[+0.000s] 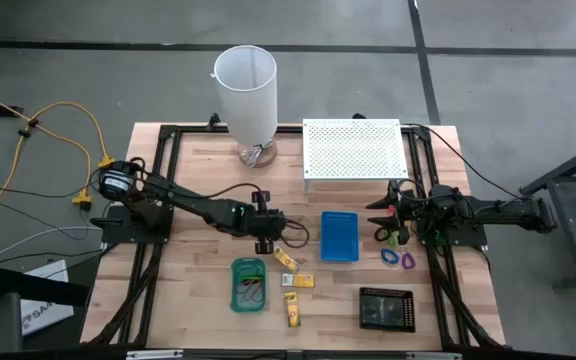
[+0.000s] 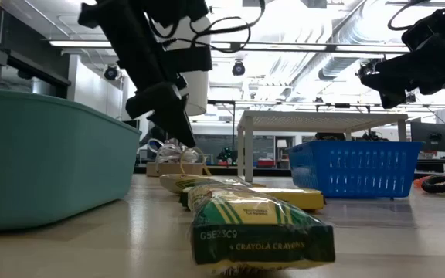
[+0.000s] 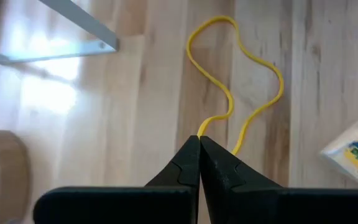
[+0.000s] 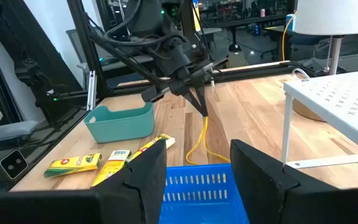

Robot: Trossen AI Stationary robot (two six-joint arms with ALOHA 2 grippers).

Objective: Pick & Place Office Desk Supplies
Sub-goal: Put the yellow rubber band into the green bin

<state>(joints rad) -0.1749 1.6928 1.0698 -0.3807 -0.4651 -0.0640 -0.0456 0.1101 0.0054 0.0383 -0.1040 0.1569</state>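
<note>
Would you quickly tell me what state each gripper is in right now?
Left gripper: shut on the yellow rubber band.
Right gripper: open, holding nothing, to the right of the blue tray.

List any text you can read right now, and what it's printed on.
"CRAYOLA CRAYONS": on the end of the nearest crayon packet, low view.
A line of characters above that on the same packet: too blurred to read for certain.
Print on the packet edge in the left wrist view: cut off, unreadable.
Labels on the packets in the right wrist view and the high view: too small to read.
</note>
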